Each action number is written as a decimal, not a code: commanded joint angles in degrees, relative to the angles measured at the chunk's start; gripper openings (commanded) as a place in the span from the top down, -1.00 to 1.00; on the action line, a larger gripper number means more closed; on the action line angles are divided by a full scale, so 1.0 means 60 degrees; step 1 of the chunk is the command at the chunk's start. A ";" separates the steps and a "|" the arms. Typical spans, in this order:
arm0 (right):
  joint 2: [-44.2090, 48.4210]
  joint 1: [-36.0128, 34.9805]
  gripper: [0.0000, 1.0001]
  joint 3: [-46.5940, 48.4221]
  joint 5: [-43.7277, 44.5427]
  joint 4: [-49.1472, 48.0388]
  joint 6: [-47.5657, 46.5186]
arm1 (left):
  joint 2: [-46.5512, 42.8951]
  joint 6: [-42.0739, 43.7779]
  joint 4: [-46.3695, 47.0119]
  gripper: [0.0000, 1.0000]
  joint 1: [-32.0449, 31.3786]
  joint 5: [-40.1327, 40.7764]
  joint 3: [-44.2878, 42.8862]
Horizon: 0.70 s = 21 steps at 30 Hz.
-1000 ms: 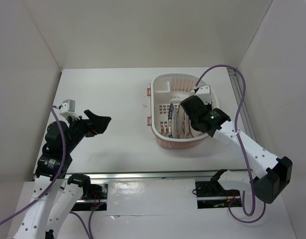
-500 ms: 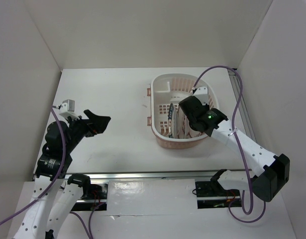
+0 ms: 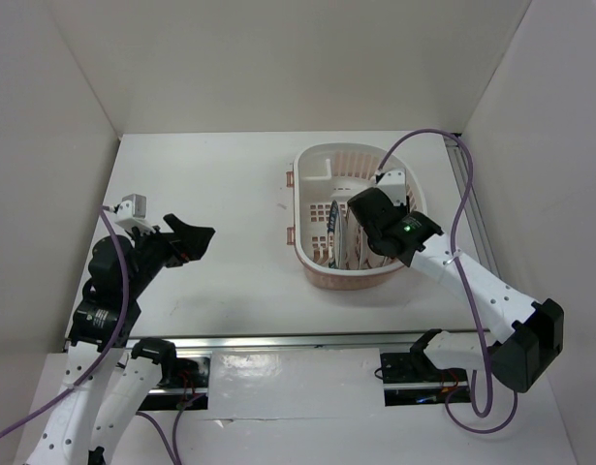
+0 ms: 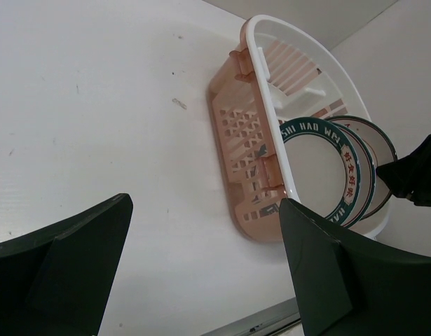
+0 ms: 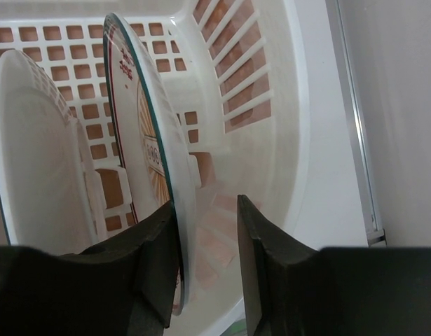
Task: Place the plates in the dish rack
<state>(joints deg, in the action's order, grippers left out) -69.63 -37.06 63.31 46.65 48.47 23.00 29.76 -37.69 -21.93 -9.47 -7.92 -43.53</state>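
Seen from above, the left arm (image 3: pixel 113 281) sits folded over the near left of the tabletop (image 3: pixel 230 184). Its left pincer (image 3: pixel 191 242) is spread wide and holds nothing, and the dish rack (image 3: pixel 322 152) lies well apart from it, out ahead of its tips. The right arm (image 3: pixel 472 286) reaches in from the near right and bends its wrist down over the rack. The right pincer (image 3: pixel 360 231) dips inside among plates standing on edge, and from here I cannot tell how its jaws stand. Compared with a second ago the left arm has not budged, while the right wrist has eased slightly left over the rack. Through the left wrist camera, the two wide-set fingers (image 4: pixel 61 273) frame bare tabletop with the rack ahead of them. The teal-banded plate (image 4: pixel 317 175) stands upright inside it with a second plate (image 4: pixel 376 140) just behind. Through the right wrist camera, the jaws are parted. The sunburst plate (image 5: pixel 148 140) stands on edge in the gap, its rim just beside one finger and clear of the other, so nothing is clamped. A white-backed plate (image 5: pixel 33 161) stands beyond that nearer finger, also in the rack.
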 commanded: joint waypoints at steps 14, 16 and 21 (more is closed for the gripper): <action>0.0003 -0.0752 -0.69 0.0786 0.0691 0.1237 0.1337 | -0.0096 0.0159 0.0228 -0.99 -0.0032 0.0046 -0.0465; -0.0100 -0.0971 -0.86 0.1020 0.0968 0.1632 0.1702 | -0.0096 0.0159 0.0228 -0.99 -0.0032 0.0046 -0.0465; -0.0188 -0.1352 -1.00 0.1752 0.1291 0.2380 0.2287 | -0.0096 0.0159 0.0228 -0.99 -0.0032 0.0046 -0.0465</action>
<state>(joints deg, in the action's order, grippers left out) -70.70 -43.72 69.93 50.46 58.52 32.56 29.76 -37.67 -22.02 -9.47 -7.73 -43.94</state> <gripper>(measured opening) 0.994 0.995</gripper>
